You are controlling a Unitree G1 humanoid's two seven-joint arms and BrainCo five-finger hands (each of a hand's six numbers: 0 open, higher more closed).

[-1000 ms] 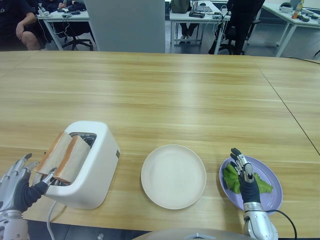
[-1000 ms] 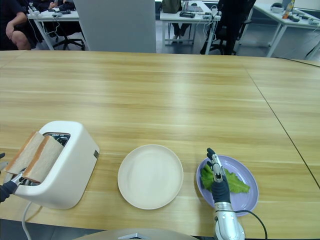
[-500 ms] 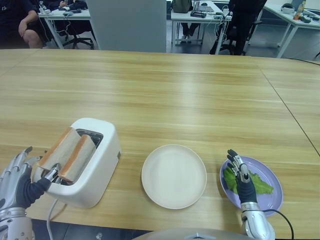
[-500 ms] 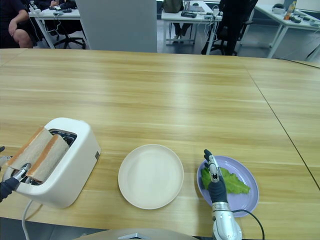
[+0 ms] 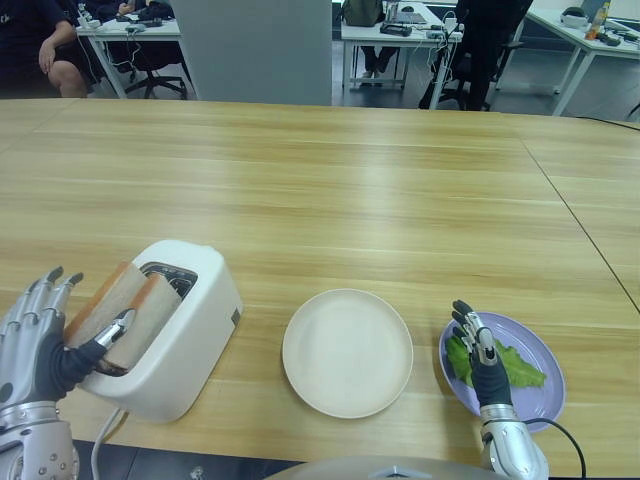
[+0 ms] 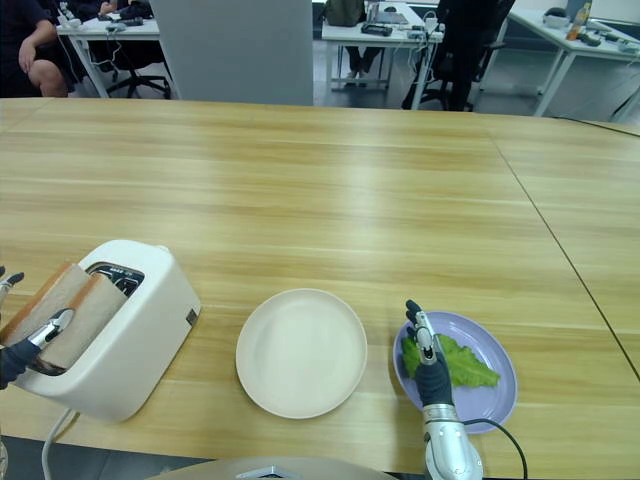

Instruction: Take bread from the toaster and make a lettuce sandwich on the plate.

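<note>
**Left eye view.** A long light wooden table [image 5: 330, 190] is seen from above. At 8 o'clock, a rounded white toaster [image 5: 185, 345] stands near the table's front edge. Two tan slices of bread [image 5: 125, 312] are lodged side by side in its slots, sticking out toward 10 o'clock. The robot's left hand [image 5: 35, 345] is held at the toaster's 9 o'clock. Its fingers are straight and spread apart, pointing up beside the slices. Its thumb is laid across the face of the nearer slice, and nothing is clamped. At 6 o'clock a round cream plate [image 5: 347, 352] is set flat, near the toaster at its 3 o'clock.

**Right eye view.** At 4 o'clock a round lilac plate [image 6: 500, 388] is placed near the cream plate but apart from it. A ruffled green lettuce leaf [image 6: 462, 362] is laid on it. The right hand [image 6: 430, 362] is held edge-on over the lilac plate's left part. Its fingers are straight and close together, pointing to 12 o'clock, just beside the leaf's left end. Whether the leaf is touched cannot be told. A white power cord [image 6: 46, 452] is trailed from the toaster's near side past the table's front edge.
</note>
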